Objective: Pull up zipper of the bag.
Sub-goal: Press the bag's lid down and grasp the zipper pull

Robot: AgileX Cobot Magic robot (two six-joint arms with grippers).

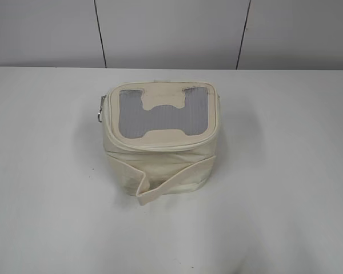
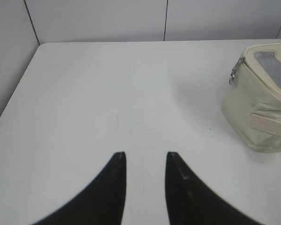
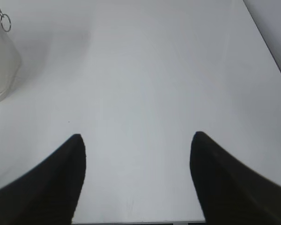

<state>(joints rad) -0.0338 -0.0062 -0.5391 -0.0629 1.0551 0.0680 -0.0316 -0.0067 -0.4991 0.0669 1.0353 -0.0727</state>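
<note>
Centrally in the exterior view, the bag sits on the white table, a ring pull of the zipper hanging at its 9 o'clock side; no arm shows. From the left wrist, the left gripper hovers released, bag at 2 o'clock. From the right wrist, the right gripper gapes wide, bag at 10 o'clock.

One small boxy cream fabric bag on the white table, just the one. Its lid carries one grey mesh window. One silver ring pull shows at the left corner. Two black claws: left claw, right claw, two fingers each.
</note>
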